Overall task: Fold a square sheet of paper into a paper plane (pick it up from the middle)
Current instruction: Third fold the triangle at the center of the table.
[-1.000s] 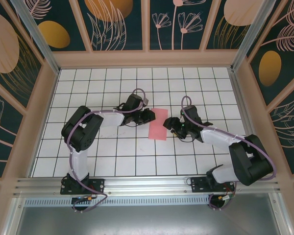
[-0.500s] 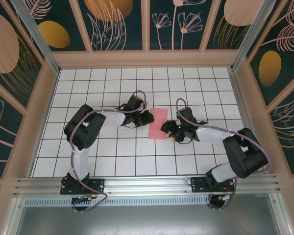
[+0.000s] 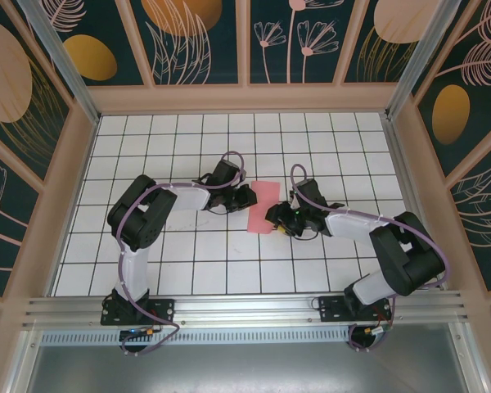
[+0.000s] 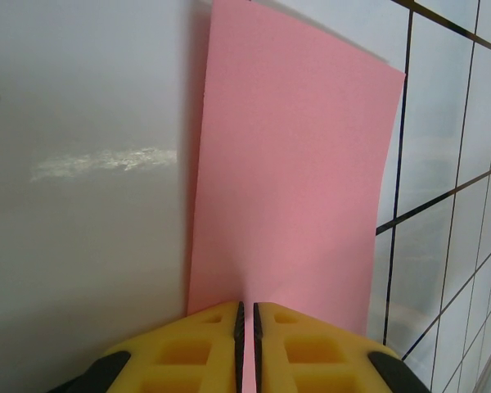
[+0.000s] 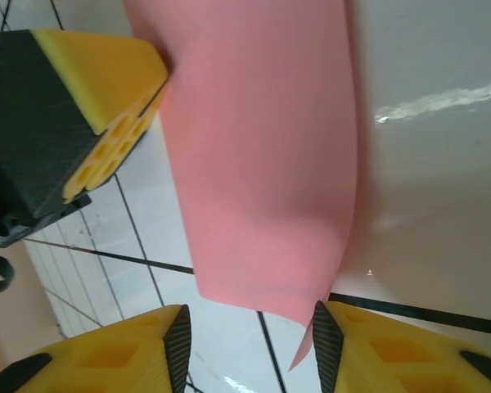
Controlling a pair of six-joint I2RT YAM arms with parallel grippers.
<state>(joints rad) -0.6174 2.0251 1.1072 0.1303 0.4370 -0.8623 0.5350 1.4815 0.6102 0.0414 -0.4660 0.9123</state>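
At the centre of the gridded table (image 3: 188, 246), seen from above, my two arms meet at the square sheet of paper (image 3: 264, 205), which appears here as a narrow pink strip. My left gripper (image 3: 247, 196) sits at its left edge and my right gripper (image 3: 275, 219) at its lower right corner.

At the bottom of the left wrist view, my left gripper (image 4: 246, 315) is slightly open at the sheet (image 4: 295, 180). The two yellow pads (image 4: 204, 344) stand a small gap apart with the pink paper seen between them. The paper runs up the frame over the white tabletop, with black grid lines at right.

In the right wrist view, my right gripper (image 5: 245, 344) stands spread, its yellow fingers (image 5: 106, 360) at lower left and lower right. The paper's (image 5: 262, 164) curled lower edge hangs just above the gap. One corner dips beside the right-hand finger; I cannot tell whether they touch. My left gripper (image 5: 90, 123) appears at upper left, against the sheet's edge.
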